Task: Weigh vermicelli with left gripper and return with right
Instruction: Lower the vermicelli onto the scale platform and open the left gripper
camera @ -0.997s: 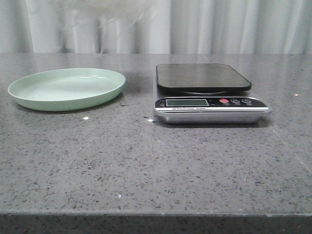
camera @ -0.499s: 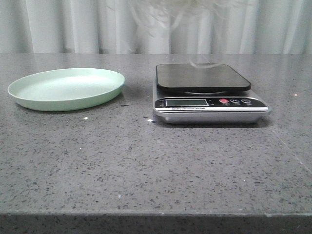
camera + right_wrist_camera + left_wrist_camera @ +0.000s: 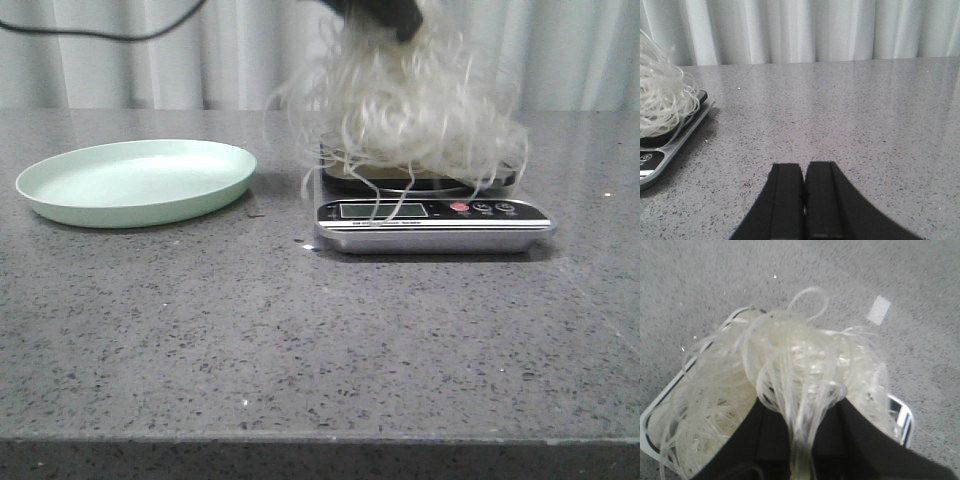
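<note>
Front view: the vermicelli [image 3: 405,110] is held pinched in the closed left end effector [image 3: 385,12] over the scale [image 3: 432,212], strands trailing onto it. Strands overhanging toward 9 o'clock could catch and skew weighing. The right end effector [image 3: 804,200] is shut, empty.

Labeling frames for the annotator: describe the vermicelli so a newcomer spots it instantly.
On the grey speckled table, look right of the pale green plate to the silver kitchen scale. The vermicelli is the fluffy tangle of thin, translucent whitish strands over its black platform, pinched from above by the left gripper. Nothing else here is stringy or loose.
</note>
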### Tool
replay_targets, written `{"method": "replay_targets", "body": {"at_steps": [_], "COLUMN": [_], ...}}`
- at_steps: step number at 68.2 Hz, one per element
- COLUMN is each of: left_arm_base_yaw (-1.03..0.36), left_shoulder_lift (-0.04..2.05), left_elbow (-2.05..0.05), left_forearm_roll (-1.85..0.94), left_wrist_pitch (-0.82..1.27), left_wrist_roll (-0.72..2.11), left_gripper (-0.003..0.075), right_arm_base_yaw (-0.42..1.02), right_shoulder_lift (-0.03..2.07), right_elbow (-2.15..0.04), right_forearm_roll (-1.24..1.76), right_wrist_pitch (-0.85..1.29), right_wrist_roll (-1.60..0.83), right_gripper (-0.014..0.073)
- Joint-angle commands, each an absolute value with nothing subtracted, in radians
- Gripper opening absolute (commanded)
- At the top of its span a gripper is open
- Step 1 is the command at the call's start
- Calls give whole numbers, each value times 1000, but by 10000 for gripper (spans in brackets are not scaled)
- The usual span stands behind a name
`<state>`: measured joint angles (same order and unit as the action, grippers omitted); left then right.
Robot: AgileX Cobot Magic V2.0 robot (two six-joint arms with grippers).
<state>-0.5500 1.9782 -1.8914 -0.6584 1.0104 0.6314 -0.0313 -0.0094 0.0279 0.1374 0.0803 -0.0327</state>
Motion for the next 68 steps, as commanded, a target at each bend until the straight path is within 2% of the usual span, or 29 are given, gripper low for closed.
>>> {"method": "replay_targets", "body": {"at_steps": [1,17,23,29,30,36,44,53,68], "left_arm_base_yaw": [-557,-557,-557,-553,-551,-549,-545,-540,-518], "left_shoulder_lift": [1953,1974,1974,1974,1974,1970,1955,1924,1842], "left_elbow": [-1930,-1930,-1930,-1930,-1930,-1930,-1930,-1934,-1934], "left_forearm_roll": [-706,-706,-706,-705,-705,-703,-703,-701,-611], "left_wrist_pitch": [968,974,977,989,995,1012,1023,1021,1023], "left_wrist_roll": [629,629,629,629,629,629,626,620,534], "left_gripper": [143,145,170,230,265,339,412,445,444], "right_arm_base_yaw": [-30,-30,-30,-30,-30,-30,-30,-30,-30], "right_shoulder_lift": [-26,-26,-26,-26,-26,-26,-26,-26,-26], "right_elbow": [20,20,20,20,20,20,20,20,20], "right_forearm_roll": [136,136,136,136,136,136,136,136,136], "right_wrist_pitch": [0,0,0,0,0,0,0,0,0], "right_wrist_roll": [-33,-33,-33,-33,-33,-33,-33,-33,-33], "right_gripper": [151,151,151,151,151,151,151,151,151]}}
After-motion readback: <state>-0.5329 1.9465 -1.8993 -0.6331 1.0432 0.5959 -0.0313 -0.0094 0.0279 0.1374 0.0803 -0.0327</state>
